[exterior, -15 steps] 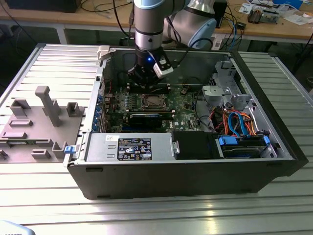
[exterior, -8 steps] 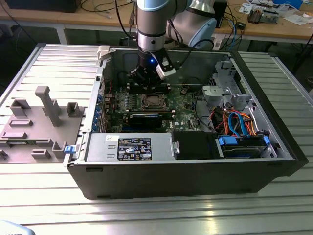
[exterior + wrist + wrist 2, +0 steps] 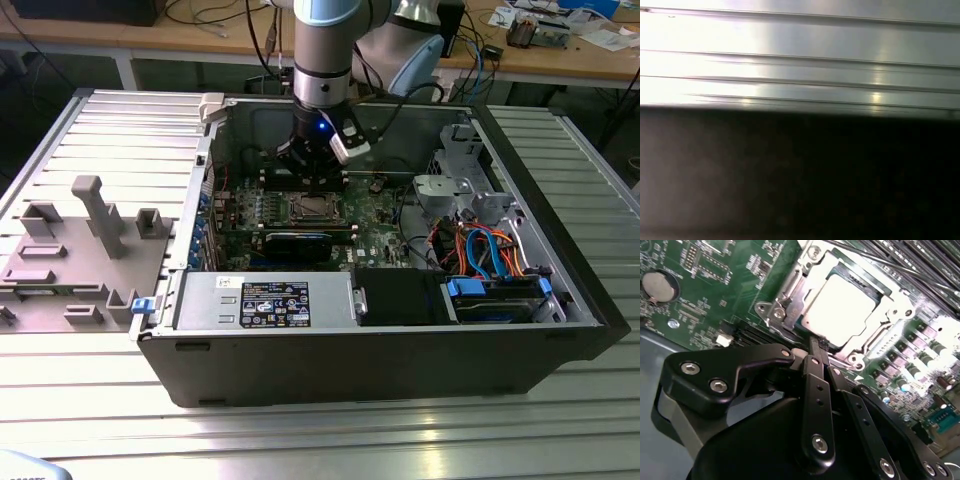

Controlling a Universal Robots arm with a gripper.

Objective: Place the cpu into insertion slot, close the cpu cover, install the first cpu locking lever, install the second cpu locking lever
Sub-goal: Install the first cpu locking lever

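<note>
The cpu (image 3: 840, 307), a pale silvery square, lies in the insertion slot (image 3: 314, 209) on the green motherboard inside the open computer case. The cpu cover (image 3: 890, 315), a silvery frame, lies flat around the chip. In the second wrist view my gripper (image 3: 815, 346) is shut, with its black fingers (image 3: 816, 390) meeting at one edge of the socket frame, close to a corner screw (image 3: 777, 313). I cannot tell whether anything thin sits between the tips. In the exterior view the gripper (image 3: 316, 186) hangs just behind the socket.
A black graphics card (image 3: 295, 243) lies in front of the socket, with the power supply (image 3: 265, 300) nearer. Coloured cables (image 3: 480, 250) and a drive cage fill the case's right side in the exterior view. A grey fixture (image 3: 85, 230) sits on the ribbed table (image 3: 800, 50).
</note>
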